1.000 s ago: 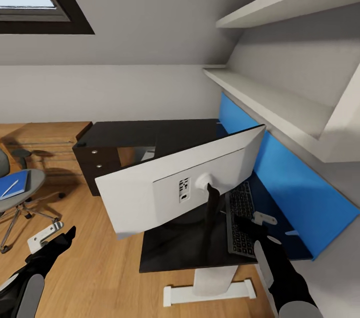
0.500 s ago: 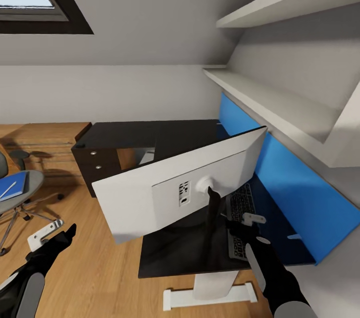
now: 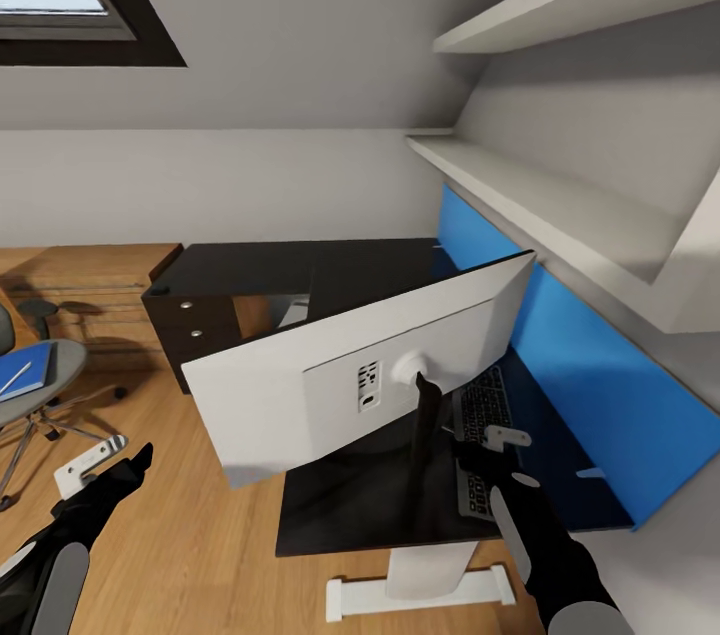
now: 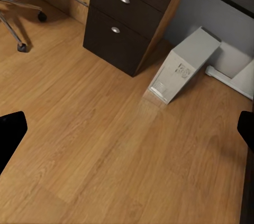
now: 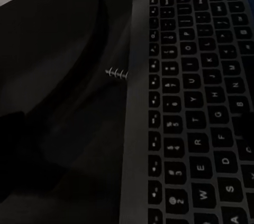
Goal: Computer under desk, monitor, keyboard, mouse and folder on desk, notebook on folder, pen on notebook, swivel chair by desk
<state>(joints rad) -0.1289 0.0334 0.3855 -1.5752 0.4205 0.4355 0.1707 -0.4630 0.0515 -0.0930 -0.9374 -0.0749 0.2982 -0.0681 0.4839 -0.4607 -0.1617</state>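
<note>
The monitor [image 3: 360,385] stands on the black desk [image 3: 300,270] with its light grey back toward me. Past it lies the dark keyboard [image 3: 484,415], whose keys are close up in the right wrist view [image 5: 196,102]. My right gripper [image 3: 490,447] hovers open just over the keyboard's near end, beside the monitor stand. My left gripper [image 3: 108,467] hangs open low over the wooden floor. The light grey computer [image 4: 185,65] stands upright on the floor under the desk. At far left the swivel chair [image 3: 55,365] carries the blue folder [image 3: 25,373] with the white pen [image 3: 14,378] on it. The mouse is out of view.
Dark drawers with silver knobs [image 4: 124,18] stand beside the computer. A blue panel [image 3: 590,385] lines the wall behind the desk, with white shelves [image 3: 540,205] above it. A light wooden dresser [image 3: 90,275] sits at the back left. The desk's white leg [image 3: 420,580] is in front of me.
The view has shifted slightly. My right gripper has moved a little along the keyboard toward the monitor stand. The left gripper has barely moved.
</note>
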